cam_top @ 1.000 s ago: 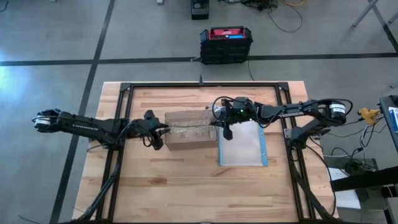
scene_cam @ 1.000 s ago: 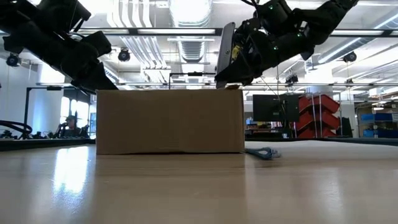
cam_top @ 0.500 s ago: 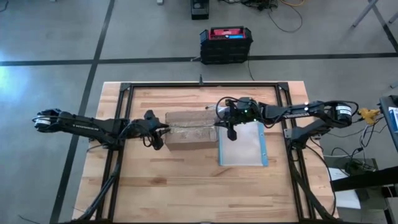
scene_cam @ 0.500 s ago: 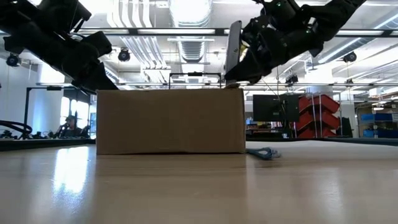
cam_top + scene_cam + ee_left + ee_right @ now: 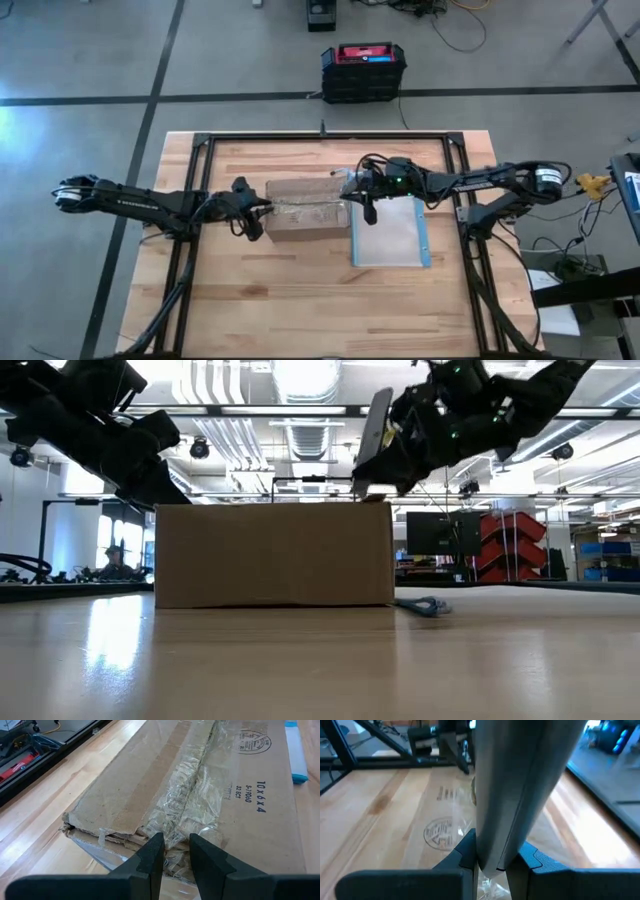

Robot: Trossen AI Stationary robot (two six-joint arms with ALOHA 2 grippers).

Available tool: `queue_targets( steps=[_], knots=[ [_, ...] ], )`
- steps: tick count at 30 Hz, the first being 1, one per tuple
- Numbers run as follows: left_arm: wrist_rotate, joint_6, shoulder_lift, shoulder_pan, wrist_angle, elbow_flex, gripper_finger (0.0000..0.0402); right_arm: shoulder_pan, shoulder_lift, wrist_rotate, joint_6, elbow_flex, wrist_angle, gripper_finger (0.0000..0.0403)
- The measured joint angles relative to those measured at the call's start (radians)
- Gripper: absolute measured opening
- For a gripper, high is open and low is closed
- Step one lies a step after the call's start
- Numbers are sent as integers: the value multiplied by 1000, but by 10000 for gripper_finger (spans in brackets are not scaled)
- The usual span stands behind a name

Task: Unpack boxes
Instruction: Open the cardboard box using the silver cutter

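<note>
Between the two sets of fingers, the cardboard box (image 5: 308,209) lies on the bench (image 5: 290,300), printed "10 x 6 x 4" and "32 ECT". Left fingers (image 5: 170,854) pinch its crumpled clear tape (image 5: 187,810); right fingers (image 5: 487,860) clamp a grey flat strip (image 5: 520,780) above it.

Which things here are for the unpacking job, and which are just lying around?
For the job:
- cardboard box
- left gripper at the box's taped end
- right gripper pinching a grey strip

Lying about:
- clear pouch
- black-and-red case

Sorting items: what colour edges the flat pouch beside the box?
Blue, along two edges of the pouch; clearest in the high view.
</note>
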Motion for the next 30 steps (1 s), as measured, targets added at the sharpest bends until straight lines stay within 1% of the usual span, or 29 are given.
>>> queue_targets(
  steps=[5,15,23,30],
  knots=[
    [2,-7,0,0,0,0,80,0,32,-2,3,5,46,42],
    [6,-8,0,1,-1,0,80,0,29,-2,18,3,-22,42],
    [16,-17,0,0,1,0,80,1,-51,4,6,-10,-108,42],
    [11,-16,0,0,-7,0,80,0,-119,33,19,-69,-163,42]
  ],
)
